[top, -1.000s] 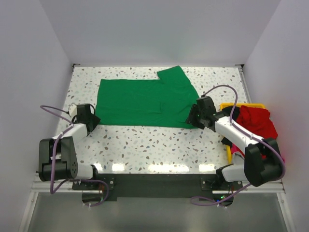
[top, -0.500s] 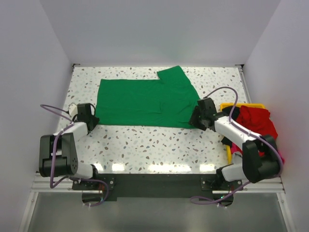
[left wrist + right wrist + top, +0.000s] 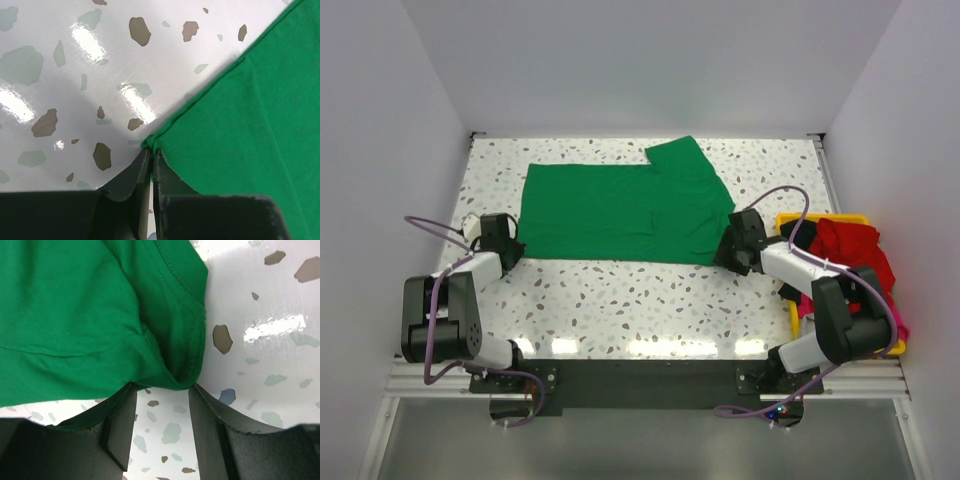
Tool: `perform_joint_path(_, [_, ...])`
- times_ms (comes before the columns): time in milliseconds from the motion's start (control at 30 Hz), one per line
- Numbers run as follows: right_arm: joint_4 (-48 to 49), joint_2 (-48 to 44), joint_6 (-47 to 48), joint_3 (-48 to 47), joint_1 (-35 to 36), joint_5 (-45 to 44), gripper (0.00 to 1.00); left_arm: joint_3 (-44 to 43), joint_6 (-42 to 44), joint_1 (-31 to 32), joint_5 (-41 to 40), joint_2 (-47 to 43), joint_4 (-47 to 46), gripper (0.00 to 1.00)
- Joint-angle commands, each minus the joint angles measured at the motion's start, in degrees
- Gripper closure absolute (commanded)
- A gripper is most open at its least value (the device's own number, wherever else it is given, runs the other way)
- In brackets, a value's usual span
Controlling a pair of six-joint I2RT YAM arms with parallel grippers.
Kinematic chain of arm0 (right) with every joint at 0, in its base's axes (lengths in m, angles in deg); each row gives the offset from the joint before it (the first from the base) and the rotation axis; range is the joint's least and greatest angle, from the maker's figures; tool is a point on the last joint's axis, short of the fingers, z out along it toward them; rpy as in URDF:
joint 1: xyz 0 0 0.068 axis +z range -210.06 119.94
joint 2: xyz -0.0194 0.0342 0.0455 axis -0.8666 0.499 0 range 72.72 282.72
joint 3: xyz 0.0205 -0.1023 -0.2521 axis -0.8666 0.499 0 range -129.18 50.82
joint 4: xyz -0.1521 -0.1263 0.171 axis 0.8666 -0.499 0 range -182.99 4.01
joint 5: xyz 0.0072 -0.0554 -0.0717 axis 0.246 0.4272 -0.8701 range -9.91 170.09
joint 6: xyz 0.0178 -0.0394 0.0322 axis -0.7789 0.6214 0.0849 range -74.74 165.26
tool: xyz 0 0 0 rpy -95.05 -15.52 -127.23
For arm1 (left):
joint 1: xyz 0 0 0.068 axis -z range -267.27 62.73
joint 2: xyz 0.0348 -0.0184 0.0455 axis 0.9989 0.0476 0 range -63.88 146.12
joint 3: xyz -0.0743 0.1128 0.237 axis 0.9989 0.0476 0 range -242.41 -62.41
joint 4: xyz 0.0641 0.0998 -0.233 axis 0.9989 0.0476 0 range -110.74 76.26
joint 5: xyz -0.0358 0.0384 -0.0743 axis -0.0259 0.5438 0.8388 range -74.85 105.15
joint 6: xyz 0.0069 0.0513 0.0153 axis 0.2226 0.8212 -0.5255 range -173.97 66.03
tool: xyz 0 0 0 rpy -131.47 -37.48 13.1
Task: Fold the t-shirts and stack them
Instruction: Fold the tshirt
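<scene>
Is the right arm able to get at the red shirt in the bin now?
Probably yes: the right gripper is open, only straddling the green shirt's corner, and the red shirt lies uncovered in the yellow bin beside it.

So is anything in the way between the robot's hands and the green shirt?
No, nothing visible. The left gripper is pinching a corner of the green shirt, and the right gripper is open with another bunched corner right between its fingers.
</scene>
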State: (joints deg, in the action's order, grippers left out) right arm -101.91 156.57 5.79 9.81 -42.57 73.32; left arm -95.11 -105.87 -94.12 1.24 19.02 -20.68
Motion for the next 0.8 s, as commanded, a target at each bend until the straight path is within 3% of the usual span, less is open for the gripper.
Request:
perform_joint_path(0, [4.4, 1.6, -0.3, 0.6, -0.3, -2.5, 0.51, -0.4, 0.3, -0.4, 0.7, 1.2, 0.8, 0.93])
perform_joint_path(233, [5.9, 1.0, -0.8, 0.8, -0.3, -4.9, 0.52, -0.4, 0.8, -0.4, 0.3, 1.1, 1.3, 1.00])
perform_joint_path(367, [6.4, 1.6, -1.3, 1.6, -0.3, -4.7, 0.66, -0.4, 0.8, -0.4, 0.1, 0.8, 1.7, 1.00])
perform_joint_path(400, [6.4, 1.7, -1.4, 1.8, -0.4, -4.6, 0.75, -0.4, 0.8, -0.4, 0.0, 0.7, 2.0, 1.00])
perform_joint_path(533, [5.4, 1.8, -0.9, 1.6, -0.3, -4.3, 0.97, -0.7, 0.4, -0.4, -0.9, -0.5, 3.5, 1.00])
perform_joint_path(767, [1.4, -2.3, 0.0, 1.5, -0.3, -2.2, 1.00, 1.1, -0.7, -0.4, -3.8, -6.5, 7.4, 1.00])
